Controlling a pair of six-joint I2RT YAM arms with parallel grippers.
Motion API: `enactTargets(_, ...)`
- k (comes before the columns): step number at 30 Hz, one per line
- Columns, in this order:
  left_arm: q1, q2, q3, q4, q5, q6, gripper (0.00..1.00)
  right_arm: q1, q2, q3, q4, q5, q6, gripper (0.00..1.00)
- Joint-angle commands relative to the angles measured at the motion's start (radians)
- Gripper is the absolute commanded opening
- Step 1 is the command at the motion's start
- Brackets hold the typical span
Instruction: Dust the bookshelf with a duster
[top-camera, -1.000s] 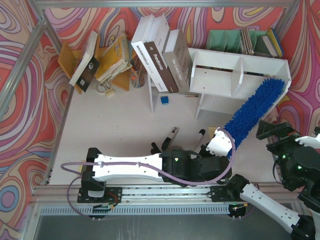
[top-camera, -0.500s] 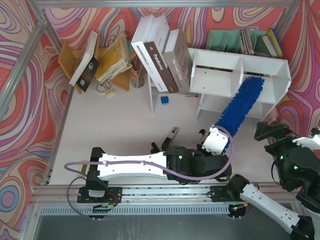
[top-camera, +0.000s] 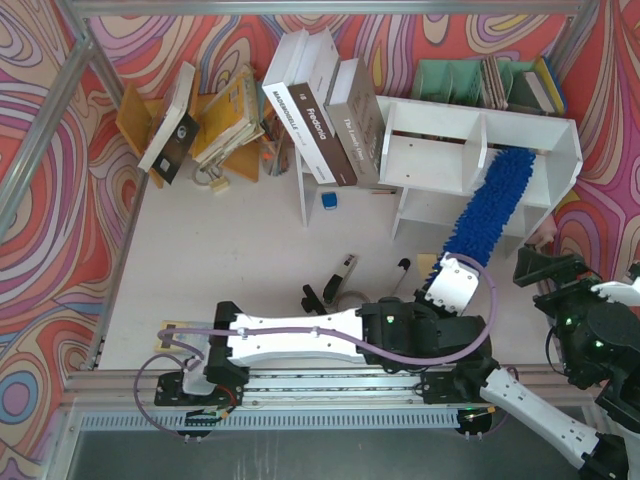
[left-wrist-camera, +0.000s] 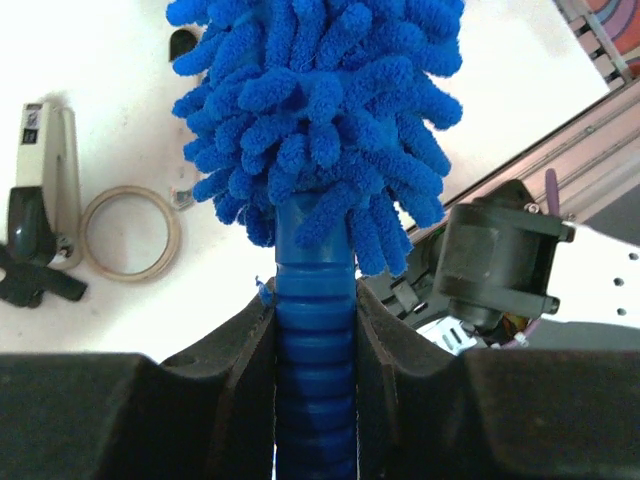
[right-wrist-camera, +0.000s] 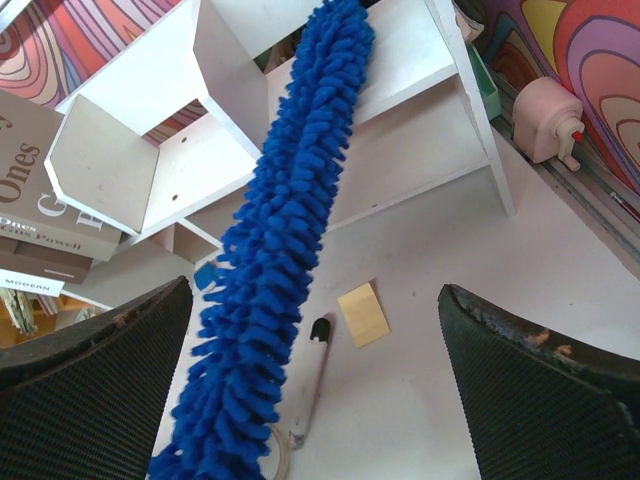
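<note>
One pass is logged: the duster (top-camera: 492, 205), clamped in the left tool (left-wrist-camera: 315, 330), has been swept leftward across the right compartment of the bookshelf (top-camera: 430, 125); the right tool (right-wrist-camera: 318, 345) is spread wide, empty.

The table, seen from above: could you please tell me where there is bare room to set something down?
The widest bare patch of table lies left of centre, bordered by the leaning books behind, the patterned wall on the left and the left arm in front. It is crowded before the bookshelf, around the duster, tape ring and small tools.
</note>
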Motion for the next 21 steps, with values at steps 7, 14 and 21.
enactTargets(7, 0.019, 0.142, 0.215, -0.102, -0.04, 0.037, 0.0, -0.001, -0.022, -0.017, 0.003, 0.021, 0.007, 0.99)
enactTargets(14, 0.029, -0.019, -0.036, -0.047, -0.124, -0.03, 0.0, -0.001, -0.033, -0.038, 0.016, 0.024, 0.005, 0.99)
enactTargets(21, 0.03, -0.03, 0.028, -0.049, -0.196, 0.019, 0.0, -0.001, -0.045, -0.062, 0.022, 0.023, 0.006, 0.99)
